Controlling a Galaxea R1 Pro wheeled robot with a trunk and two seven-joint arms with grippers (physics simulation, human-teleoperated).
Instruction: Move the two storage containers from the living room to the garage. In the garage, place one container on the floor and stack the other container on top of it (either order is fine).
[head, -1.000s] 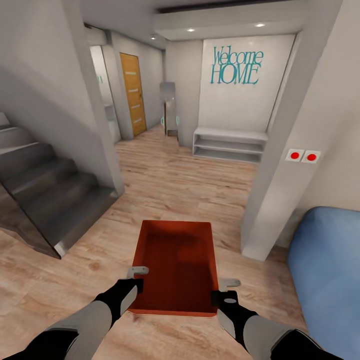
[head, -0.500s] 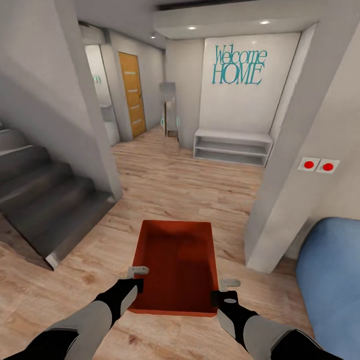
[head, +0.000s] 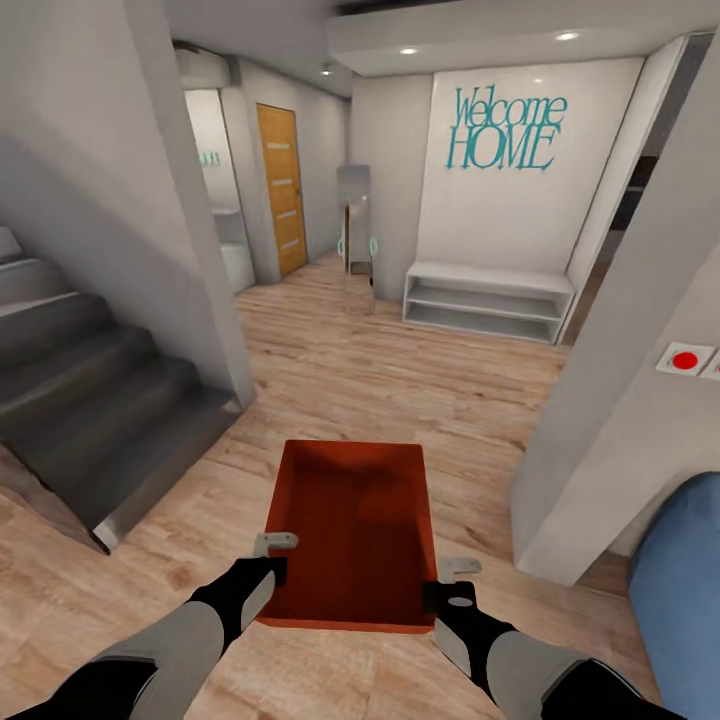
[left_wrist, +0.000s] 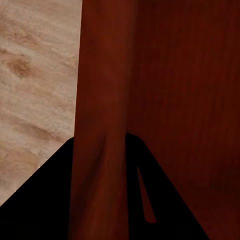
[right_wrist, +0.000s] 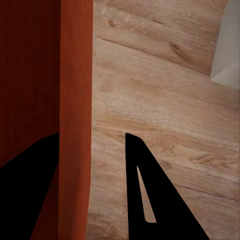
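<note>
The blue sofa (head: 685, 590) is cut off by the frame edge. The second red wall button (head: 714, 366) is cropped.

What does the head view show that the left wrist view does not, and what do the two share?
Head view alone: the staircase, the orange-brown door, the "Welcome HOME" lettering, the white shelf bench, and both the left end effector and right end effector at the bin's side walls.

Left wrist view alone: a close look at one thin wall running between the dark fingers of the left end effector.

Shared: the orange-red storage container and light wood-plank floor.
</note>
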